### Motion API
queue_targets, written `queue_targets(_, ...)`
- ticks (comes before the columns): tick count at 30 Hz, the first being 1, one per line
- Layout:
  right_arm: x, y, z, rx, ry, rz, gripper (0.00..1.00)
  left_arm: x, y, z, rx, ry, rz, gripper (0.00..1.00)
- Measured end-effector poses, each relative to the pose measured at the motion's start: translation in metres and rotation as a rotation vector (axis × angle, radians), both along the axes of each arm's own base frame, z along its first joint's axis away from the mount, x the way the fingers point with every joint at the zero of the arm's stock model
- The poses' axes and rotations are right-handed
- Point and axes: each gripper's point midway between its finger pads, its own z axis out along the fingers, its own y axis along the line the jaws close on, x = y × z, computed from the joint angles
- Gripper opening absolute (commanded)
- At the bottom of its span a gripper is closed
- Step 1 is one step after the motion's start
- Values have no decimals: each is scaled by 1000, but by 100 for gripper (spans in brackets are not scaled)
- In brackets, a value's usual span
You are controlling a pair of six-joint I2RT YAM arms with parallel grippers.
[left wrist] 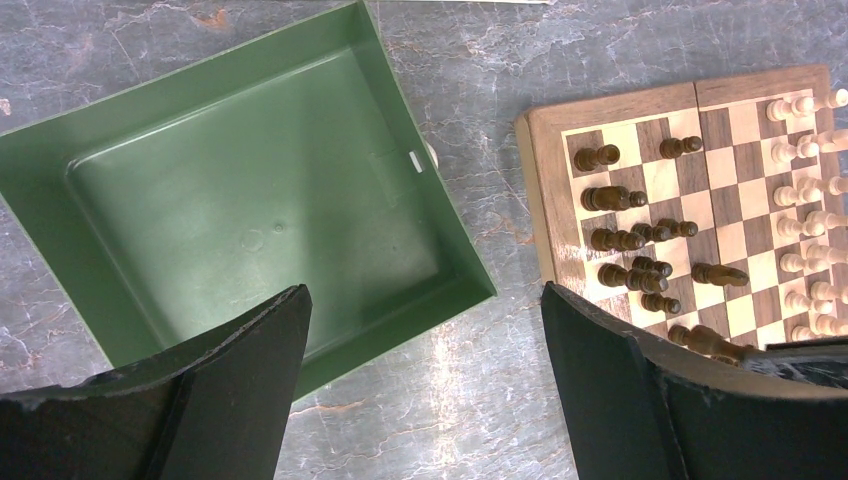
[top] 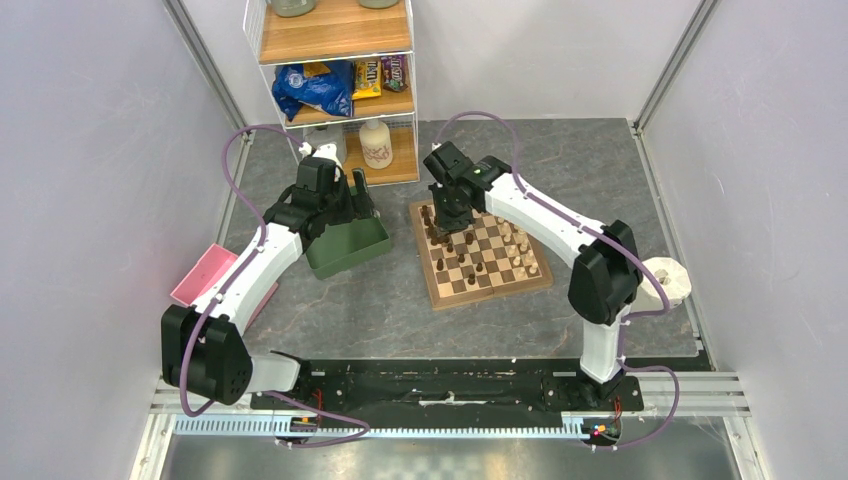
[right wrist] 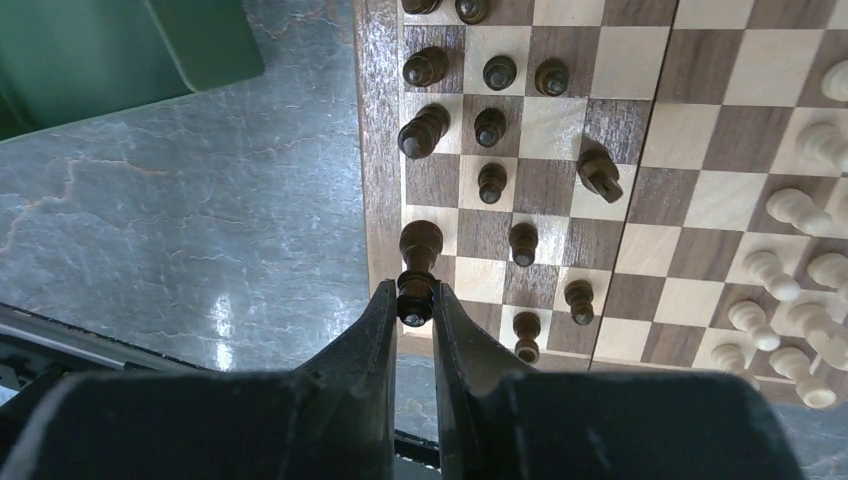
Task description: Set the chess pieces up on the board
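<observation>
Nearing completion, the board (right wrist: 378, 150) is mostly set; one dark piece (right wrist: 418, 262) is pinched by the right end effector (right wrist: 413, 295), the left end effector (left wrist: 425, 295) spread.

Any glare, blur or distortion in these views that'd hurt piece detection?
Right wrist: glare patch on the table, own fingers soft, gripped dark piece sharp. Left wrist: fingers blurred, cream pieces splay outward at the edge. Top external: even light, but pieces on the board are tiny.

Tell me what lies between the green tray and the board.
Only grey tabletop between tray and board, save a pale speck at the tray's wall, too small to identify; the left wrist view shows it.
</observation>
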Motion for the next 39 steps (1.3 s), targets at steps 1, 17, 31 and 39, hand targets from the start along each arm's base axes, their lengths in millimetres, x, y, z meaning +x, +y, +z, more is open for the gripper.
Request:
queue_targets(1,0,2,-4,-2,10,4,10,0,0,0,0,0,0,92)
queue_targets(17,0,10,-50,-47,102,19,11,0,0,0,0,0,0,92)
queue_targets(31,3,17,-63,-47,106,24,12,0,0,0,1,0,2,92)
queue_targets(39,5,18,-63,-43,100,25,13,0,0,0,2,-1,3,92)
